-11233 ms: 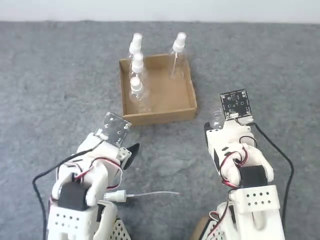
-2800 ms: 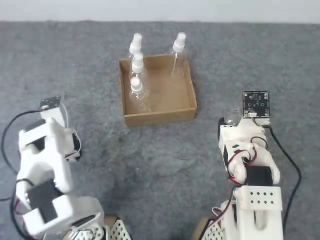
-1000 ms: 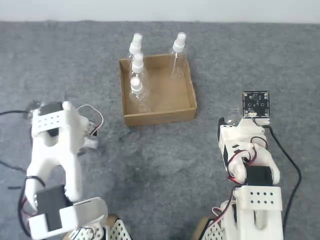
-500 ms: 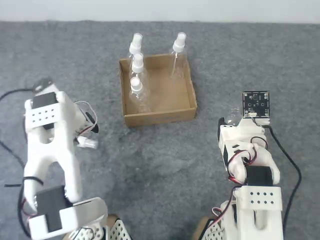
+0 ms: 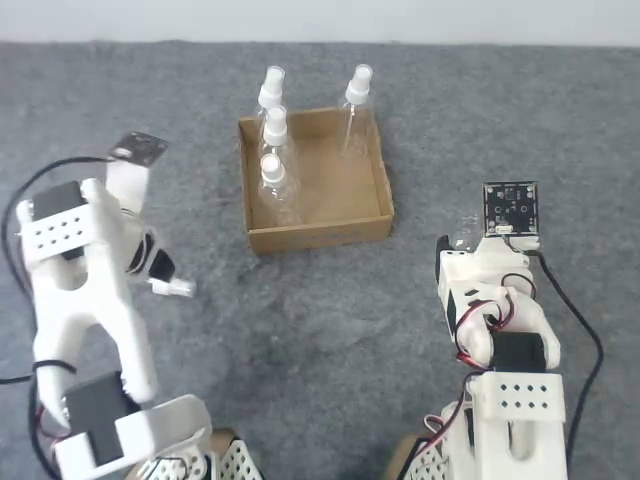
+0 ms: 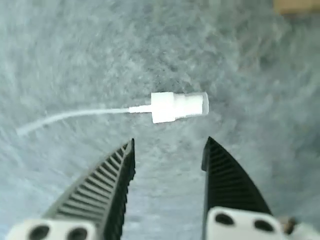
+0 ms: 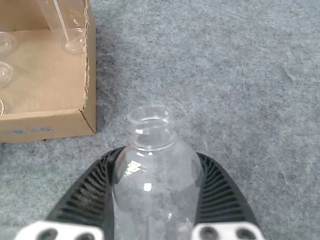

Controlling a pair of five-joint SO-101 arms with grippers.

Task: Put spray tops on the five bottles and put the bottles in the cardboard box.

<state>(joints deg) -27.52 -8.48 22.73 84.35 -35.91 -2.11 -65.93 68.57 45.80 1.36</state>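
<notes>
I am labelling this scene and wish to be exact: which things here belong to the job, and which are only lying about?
Job:
loose spray top, by the open left gripper
uncapped bottle in the right gripper
four capped bottles
cardboard box

Not the job:
grey carpet
white wall behind

White spray top (image 6: 179, 106) with a thin dip tube attached lies on its side on grey carpet (image 5: 320, 330), left of the cardboard box (image 5: 320, 235) and apart from it. Box is brown, open-topped. Four capped bottles (image 5: 272, 170) stand upright inside — three along the left wall, one in the far right corner. Fifth, uncapped bottle (image 7: 152, 185) — clear, upright, neck open — is clamped in the right gripper (image 7: 155, 159), near the box's front right corner.
</notes>
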